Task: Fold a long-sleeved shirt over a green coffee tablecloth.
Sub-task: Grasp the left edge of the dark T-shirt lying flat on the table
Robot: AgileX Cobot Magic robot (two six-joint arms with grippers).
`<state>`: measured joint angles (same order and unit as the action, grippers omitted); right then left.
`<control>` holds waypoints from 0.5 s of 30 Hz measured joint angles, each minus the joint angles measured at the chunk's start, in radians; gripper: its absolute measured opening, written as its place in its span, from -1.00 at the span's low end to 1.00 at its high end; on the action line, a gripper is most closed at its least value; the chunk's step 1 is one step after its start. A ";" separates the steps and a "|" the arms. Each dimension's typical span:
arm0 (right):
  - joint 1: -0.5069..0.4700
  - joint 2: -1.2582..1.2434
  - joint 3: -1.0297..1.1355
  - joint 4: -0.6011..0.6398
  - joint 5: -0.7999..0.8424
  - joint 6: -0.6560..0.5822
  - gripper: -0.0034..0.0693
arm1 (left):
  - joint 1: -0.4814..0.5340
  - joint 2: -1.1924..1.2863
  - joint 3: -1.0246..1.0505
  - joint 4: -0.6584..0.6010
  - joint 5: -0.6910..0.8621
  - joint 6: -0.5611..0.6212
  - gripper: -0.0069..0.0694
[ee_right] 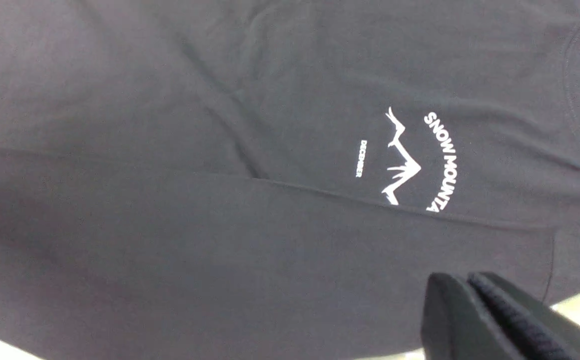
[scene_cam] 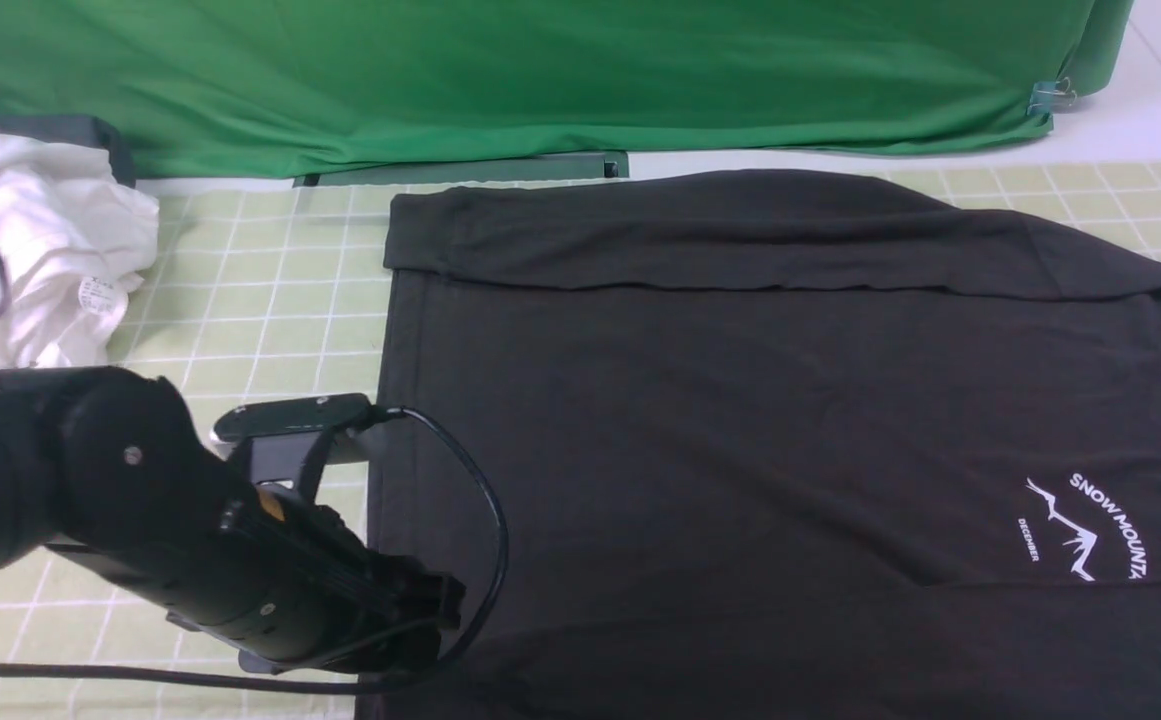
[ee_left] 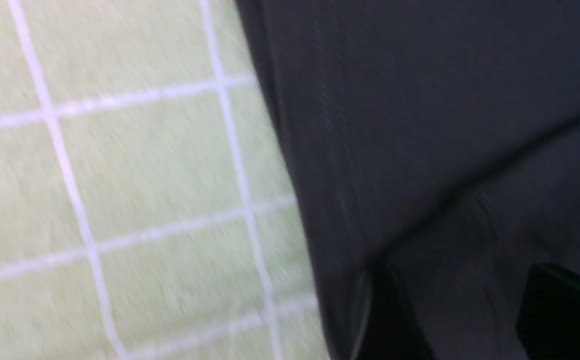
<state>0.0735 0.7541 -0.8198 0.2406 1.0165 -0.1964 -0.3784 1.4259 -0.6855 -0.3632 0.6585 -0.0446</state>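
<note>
L arm (scene_cam: 140, 500) is angling down low from the left, L claw (ee_left: 457, 272) hanging spread over edge of long-sleeved shirt (scene_cam: 740, 400); R claw (ee_right: 464, 280) is sitting pressed together; shirt is lying flat on green coffee tablecloth (scene_cam: 270, 290), print (ee_right: 414, 160) reading "SNOW MOUNTA", "DECEMBER"

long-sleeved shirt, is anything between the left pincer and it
Nothing visible does. The left pincer hangs open right over the long-sleeved shirt near its edge; the white garment lies apart, on the green coffee tablecloth.
</note>
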 joint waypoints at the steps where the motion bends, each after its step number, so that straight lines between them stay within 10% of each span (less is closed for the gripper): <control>1: 0.000 0.000 0.000 0.000 -0.002 0.000 -0.77 | 0.000 0.010 0.000 0.000 -0.010 0.000 0.25; 15: 0.000 0.000 0.000 0.000 -0.010 -0.001 -0.71 | -0.001 0.138 -0.001 -0.010 -0.051 0.031 0.30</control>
<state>0.0735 0.7541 -0.8198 0.2406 1.0065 -0.1972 -0.3795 1.5640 -0.6865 -0.3730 0.6080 -0.0137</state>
